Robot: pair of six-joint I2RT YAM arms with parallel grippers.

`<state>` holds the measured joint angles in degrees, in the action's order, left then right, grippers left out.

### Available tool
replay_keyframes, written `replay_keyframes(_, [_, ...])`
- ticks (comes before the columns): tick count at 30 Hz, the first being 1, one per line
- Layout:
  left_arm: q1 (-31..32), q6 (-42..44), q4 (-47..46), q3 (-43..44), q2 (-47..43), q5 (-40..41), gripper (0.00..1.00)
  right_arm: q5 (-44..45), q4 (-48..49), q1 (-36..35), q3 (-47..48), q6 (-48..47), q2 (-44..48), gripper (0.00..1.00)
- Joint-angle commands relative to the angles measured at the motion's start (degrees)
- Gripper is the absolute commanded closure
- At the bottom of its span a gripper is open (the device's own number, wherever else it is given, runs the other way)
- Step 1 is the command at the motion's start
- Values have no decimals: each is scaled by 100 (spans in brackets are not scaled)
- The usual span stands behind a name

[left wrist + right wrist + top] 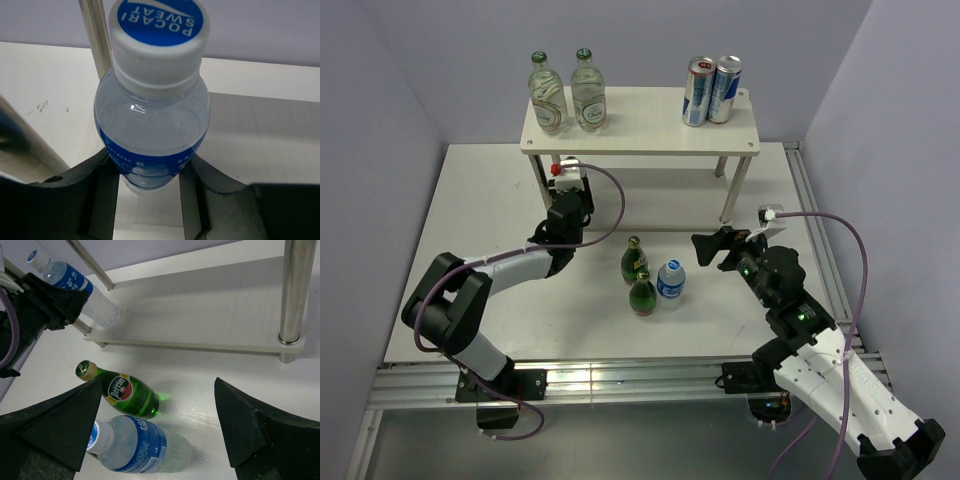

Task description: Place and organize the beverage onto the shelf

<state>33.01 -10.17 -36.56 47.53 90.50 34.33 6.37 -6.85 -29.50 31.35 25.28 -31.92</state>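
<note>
Plastic bottle (150, 125), judged light, smooth and squashy, is pinched round its labelled middle by the left gripper (149, 175) at the shelf's (210, 310) lower board; the right gripper (155, 415) is spread.

Light bright and even from overhead, soft shadow under the shelf (640, 125) falling on the white worktop (480, 200), glare strip along the near rail (570, 376); left wrist view sharp on the bottle (150, 125) with a pinpoint highlight, left edge blurred; right wrist foreground dark, soft.
</note>
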Motion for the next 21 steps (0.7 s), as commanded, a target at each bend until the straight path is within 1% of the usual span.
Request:
replay_keyframes(1, [-58, -55, -853, 363, -76, 21, 52, -31, 237, -30, -33, 3, -16, 0])
replay_keyframes(4, [-50, -99, -845, 292, -146, -5, 33, -57, 228, -30, -24, 4, -42, 0])
replay_keyframes(6, [-58, -116, -801, 257, -199, -31, 27, -57, 228, -30, -24, 12, -60, 0])
replay_keyframes(7, [-50, -134, -757, 257, -225, -49, 15, -74, 228, -30, -24, 12, -60, 0])
replay_keyframes(8, [-41, -134, -739, 248, -252, -58, 10, -75, 237, -30, -33, 4, -42, 0])
replay_keyframes(9, [-49, -134, -722, 231, -269, -66, 7, -75, 237, -30, -33, 21, -42, 0])
replay_keyframes(10, [-50, -151, -669, 222, -304, -66, 1, -75, 237, -30, -42, 21, -33, 0])
replay_keyframes(14, [38, -143, -555, 134, -498, 4, 1, -75, 228, -30, -42, 21, -33, 0])
replay_keyframes(16, [205, -90, -467, 73, -691, 135, 1, -83, 237, -30, -42, 21, -33, 0])
replay_keyframes(20, [547, -213, -11, -77, -1174, 337, 1, -48, 228, -30, -42, 30, 2, 0])
replay_keyframes(21, [644, -239, 312, -112, -1279, 399, 1, -57, 219, -30, -42, 21, 2, 0])
